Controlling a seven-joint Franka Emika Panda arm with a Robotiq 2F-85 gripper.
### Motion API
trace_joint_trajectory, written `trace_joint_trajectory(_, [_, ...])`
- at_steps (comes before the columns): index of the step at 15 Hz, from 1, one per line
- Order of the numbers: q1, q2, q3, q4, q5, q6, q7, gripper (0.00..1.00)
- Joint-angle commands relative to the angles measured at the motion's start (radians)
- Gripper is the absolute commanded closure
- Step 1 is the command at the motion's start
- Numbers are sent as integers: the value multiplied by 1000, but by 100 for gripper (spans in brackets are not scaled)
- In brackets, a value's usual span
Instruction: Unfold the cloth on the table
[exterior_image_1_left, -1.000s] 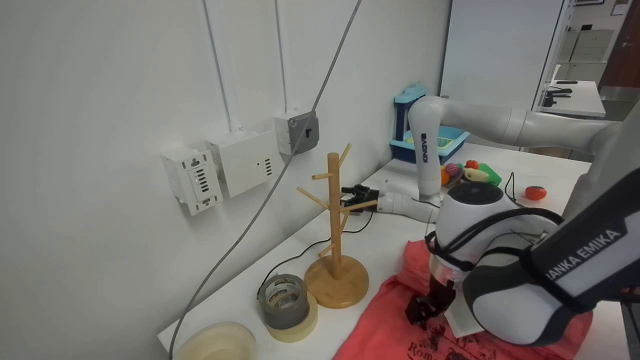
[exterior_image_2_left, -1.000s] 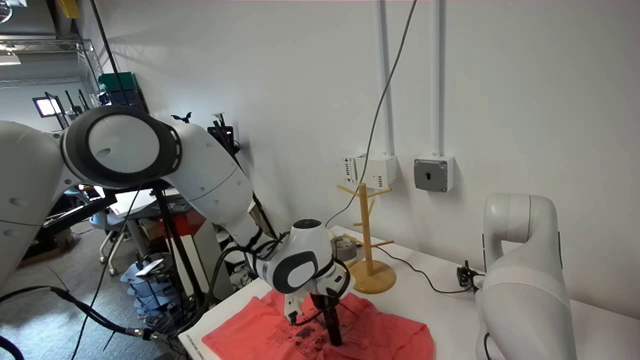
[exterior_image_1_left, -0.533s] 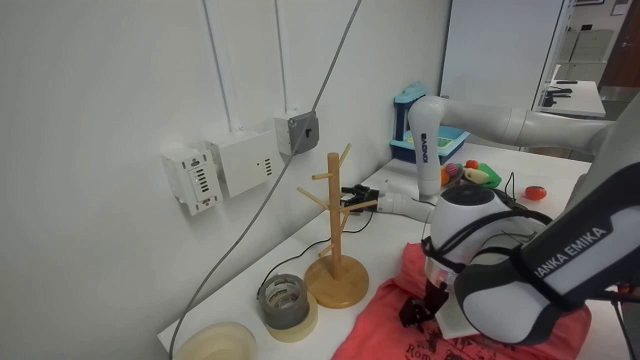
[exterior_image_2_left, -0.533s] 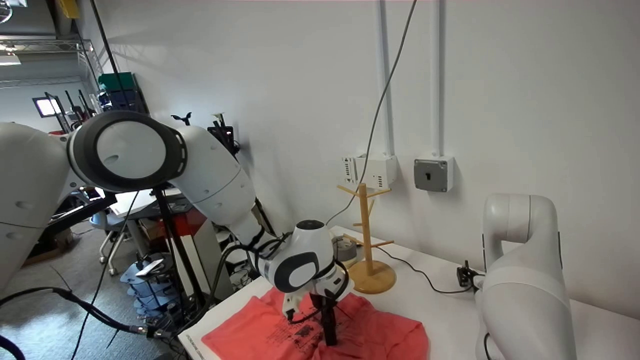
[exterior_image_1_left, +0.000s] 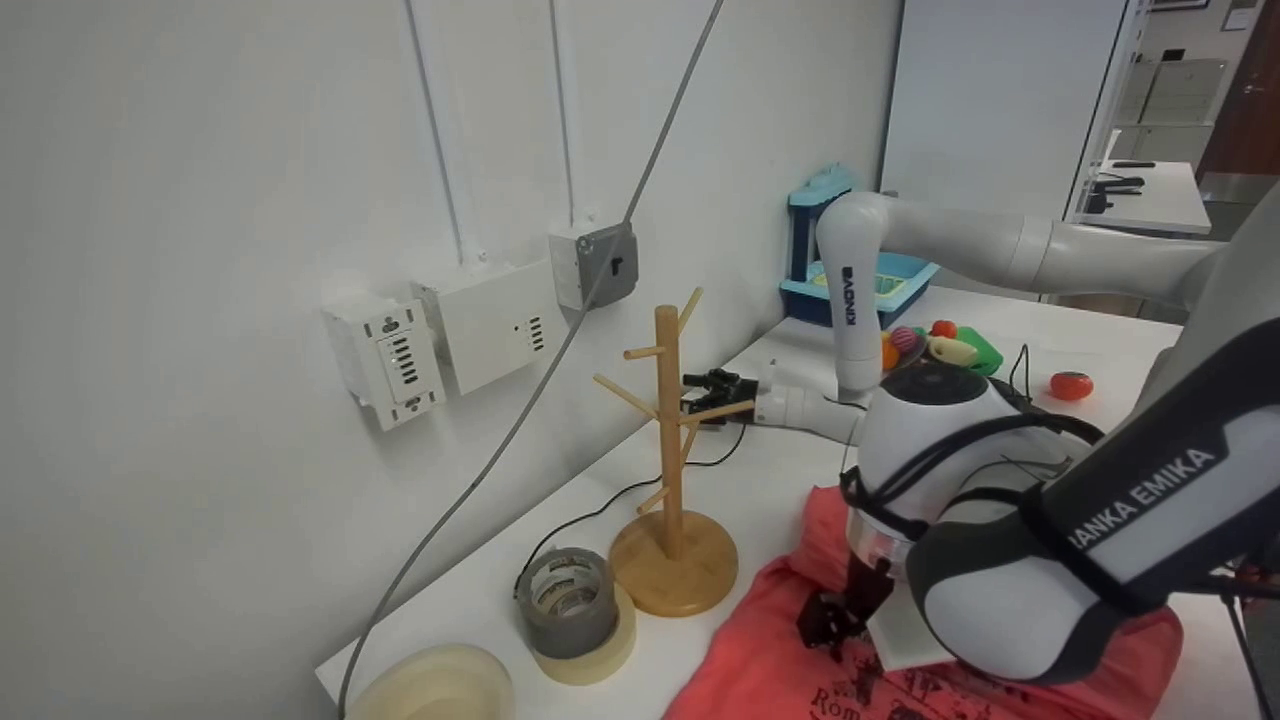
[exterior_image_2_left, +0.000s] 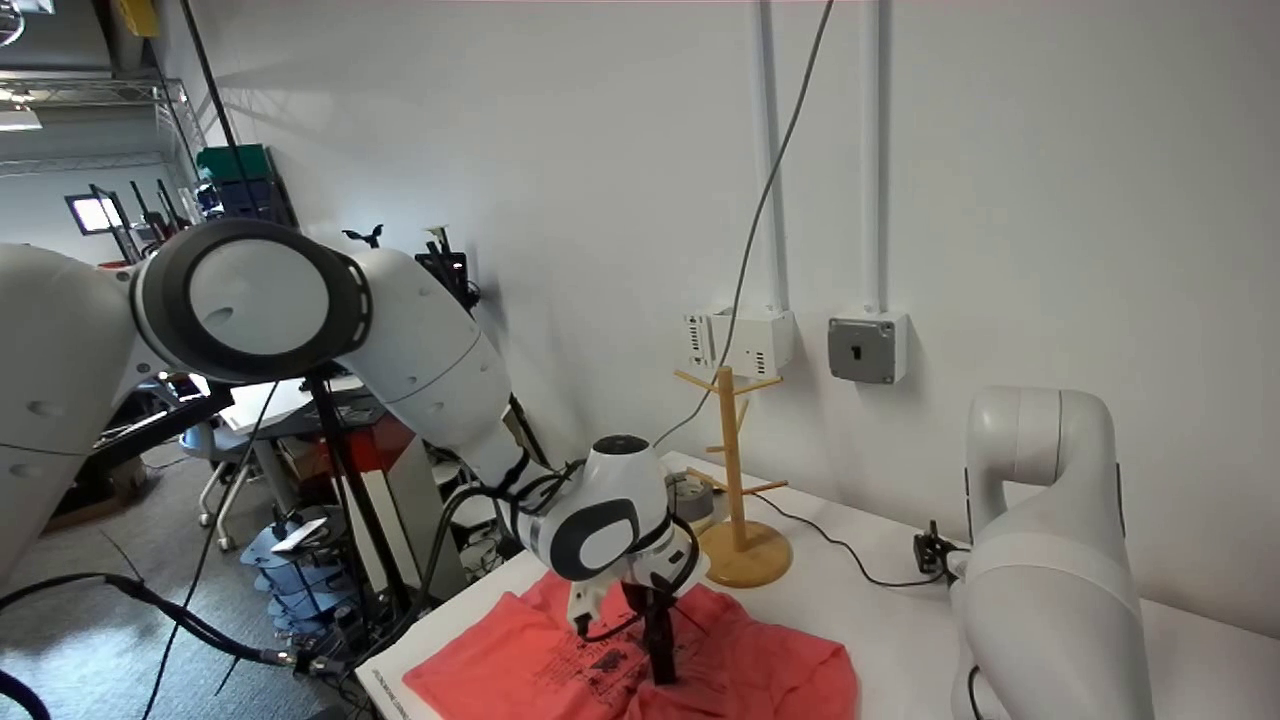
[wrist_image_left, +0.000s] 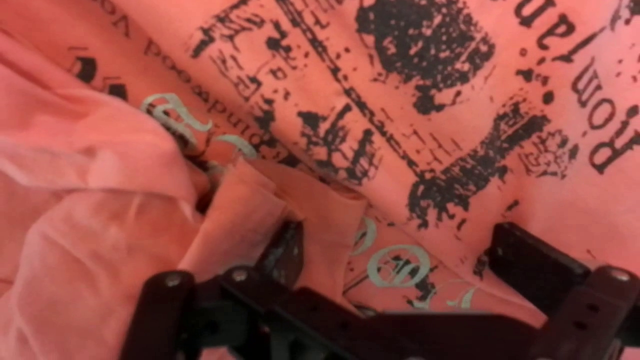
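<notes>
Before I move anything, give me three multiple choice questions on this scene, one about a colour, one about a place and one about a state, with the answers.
1. What colour is the cloth?
A. Green
B. Blue
C. Coral red

2. Where does the wooden mug tree stand?
A. On the table, beside the grey tape roll
B. On top of the cloth
C. Under the cloth

3. How do the fingers stand?
A. Pressed against each other
B. Apart, with a gap between them
C. Crossed over each other

1 C: its fabric is coral red in every view.
2 A: both exterior views show it on the white surface next to the roll.
3 B: cloth shows through the gap between them in the wrist view.
</notes>
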Motion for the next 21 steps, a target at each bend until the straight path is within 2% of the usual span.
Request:
trace_joint_trajectory(1, [15,-22,-20,-11,-38,-18,-2,0])
trace_joint_trajectory(7, [41,-173,-58,-111,-164,-163,-13,0])
trace_joint_trajectory(12, [-1,-326,-31,-209,-231,-241,-35,0])
trace_joint_trajectory(21, [-100,-602,9,-475,-245,-194,-163,0])
